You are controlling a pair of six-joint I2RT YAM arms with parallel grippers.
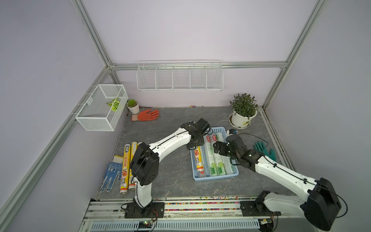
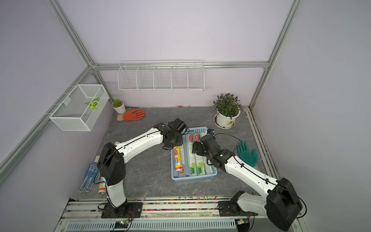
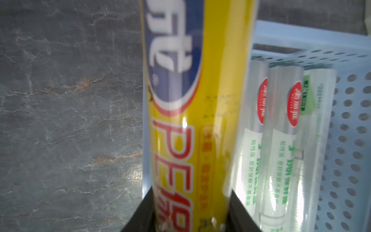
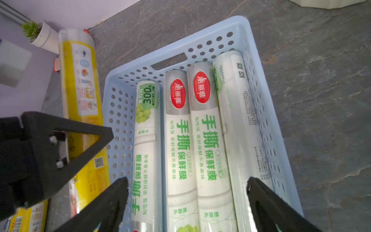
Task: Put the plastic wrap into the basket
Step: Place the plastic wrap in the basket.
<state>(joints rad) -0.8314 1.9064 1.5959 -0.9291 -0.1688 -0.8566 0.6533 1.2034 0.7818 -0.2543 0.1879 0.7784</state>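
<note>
I'd call this one well past halfway. The light-blue basket (image 1: 215, 178) has four clear-white green-print rolls (image 4: 178, 140) lying side by side along its length, packed from the wall on the right arm's side most of the way across. A fifth one, a yellow roll (image 3: 200, 120), is pinched between the left jaws and sits right at the basket's wall on the left arm's side. In both top views it looks lined up with the free strip beside the white ones, but I can't tell if it's resting inside or hanging just above. The right jaws are spread wide with nothing in them, hovering over the white rolls in the basket. What's left, as I see it: let go of that yellow one, then fetch the loose yellow rolls (image 1: 124, 168) lying on the bench (image 1: 170, 180), well apart from the basket on the left arm's side. There are at least two, maybe a third half hidden behind the left arm (image 1: 170, 140).
</note>
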